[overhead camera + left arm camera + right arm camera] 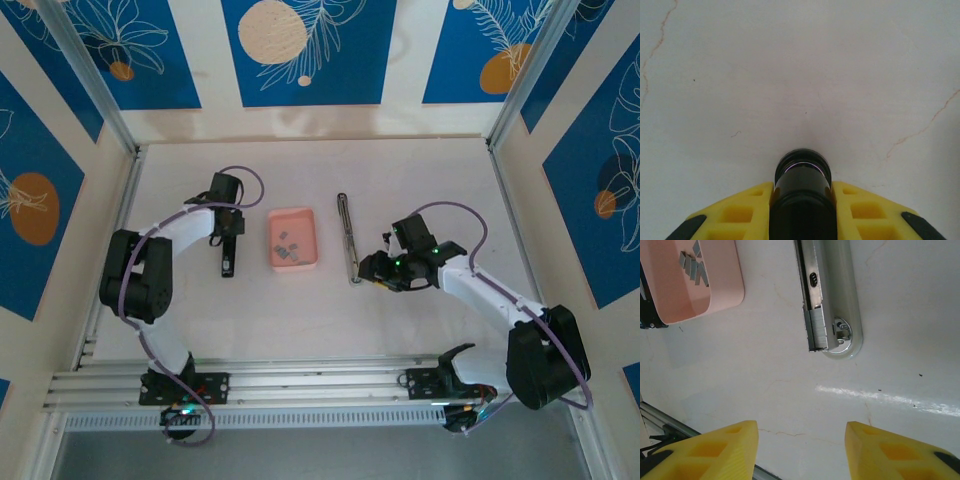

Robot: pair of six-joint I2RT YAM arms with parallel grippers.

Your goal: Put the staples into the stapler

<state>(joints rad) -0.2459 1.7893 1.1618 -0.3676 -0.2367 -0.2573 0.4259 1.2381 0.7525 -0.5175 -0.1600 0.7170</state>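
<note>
Left of the stapler [837,285], the staples [691,265] are found in the pink tray [722,292]; with the right gripper [801,440] spread empty and the left gripper [802,195] pinched on a dark cylinder [802,172], strips may be dropped if gripped off-centre.

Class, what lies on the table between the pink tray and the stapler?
Nothing: that strip of table is bare between the pink tray and the stapler, seen in the top view and the right wrist view.

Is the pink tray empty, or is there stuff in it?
Not empty. Several small grey staples lie loose on the floor of the pink tray.
</note>
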